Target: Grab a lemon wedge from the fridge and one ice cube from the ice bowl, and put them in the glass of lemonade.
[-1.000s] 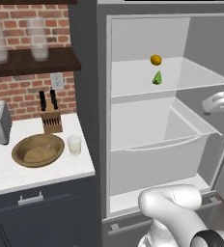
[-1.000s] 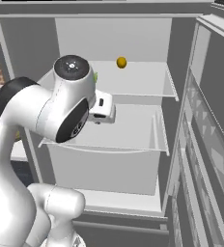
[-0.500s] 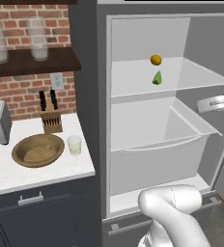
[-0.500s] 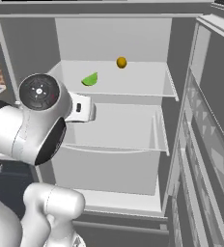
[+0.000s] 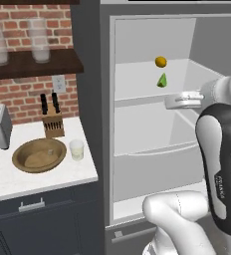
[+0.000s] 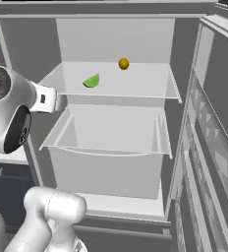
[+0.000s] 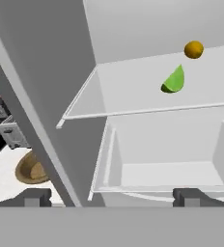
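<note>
Far left, on the white counter (image 5: 3,182), below the brick wall (image 5: 18,94): ice bowl (image 5: 17,160) with the glass of lemonade (image 5: 76,149) just beside it, both untouched. Further right, fridge (image 5: 90,99) standing open; lemon wedge (image 5: 162,80) on the upper shelf (image 5: 137,94), near a small orange fruit (image 5: 160,62). Swung across and raised to shelf height within the last second: gripper (image 7: 115,197), fingers fully apart, holding nothing. Wedge no more hidden behind the arm, so probably a straight reach next.
</note>
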Controlling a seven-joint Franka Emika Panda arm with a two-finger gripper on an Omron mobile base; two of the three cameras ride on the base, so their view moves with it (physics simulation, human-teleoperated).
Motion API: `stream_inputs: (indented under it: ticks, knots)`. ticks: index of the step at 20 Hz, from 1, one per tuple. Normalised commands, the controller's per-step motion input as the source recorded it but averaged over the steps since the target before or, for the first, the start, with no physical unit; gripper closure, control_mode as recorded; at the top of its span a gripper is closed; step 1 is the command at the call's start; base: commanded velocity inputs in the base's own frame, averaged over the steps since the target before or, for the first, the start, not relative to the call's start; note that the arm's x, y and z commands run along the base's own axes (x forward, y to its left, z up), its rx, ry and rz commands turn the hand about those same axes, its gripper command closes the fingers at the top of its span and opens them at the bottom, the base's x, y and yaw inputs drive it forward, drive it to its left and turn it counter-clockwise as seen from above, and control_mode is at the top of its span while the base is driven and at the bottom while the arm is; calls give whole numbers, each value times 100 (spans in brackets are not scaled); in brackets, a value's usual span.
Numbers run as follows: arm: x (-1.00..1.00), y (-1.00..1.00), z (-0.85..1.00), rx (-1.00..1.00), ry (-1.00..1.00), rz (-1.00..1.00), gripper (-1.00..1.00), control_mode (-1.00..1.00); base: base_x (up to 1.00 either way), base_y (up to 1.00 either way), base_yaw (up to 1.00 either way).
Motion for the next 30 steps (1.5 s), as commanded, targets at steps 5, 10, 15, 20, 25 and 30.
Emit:
stream_inputs:
  ticks: [5,10,15,20,25,30]
  knots:
    - [84,12,23,5,0,-3,-100,-100,0,0,0]
    - [60,-3,11,1,5,-2,-100,-100,0,0,0]
    - [16,-7,-1,-7,0,0,-100,-100,0,0,0]
    - [50,0,0,-18,-1,0,-100,-100,0,0,0]
    - [59,-6,0,-16,0,0,-100,-100,0,0,0]
    - [48,-48,-10,-2,0,0,-100,-100,0,0,0]
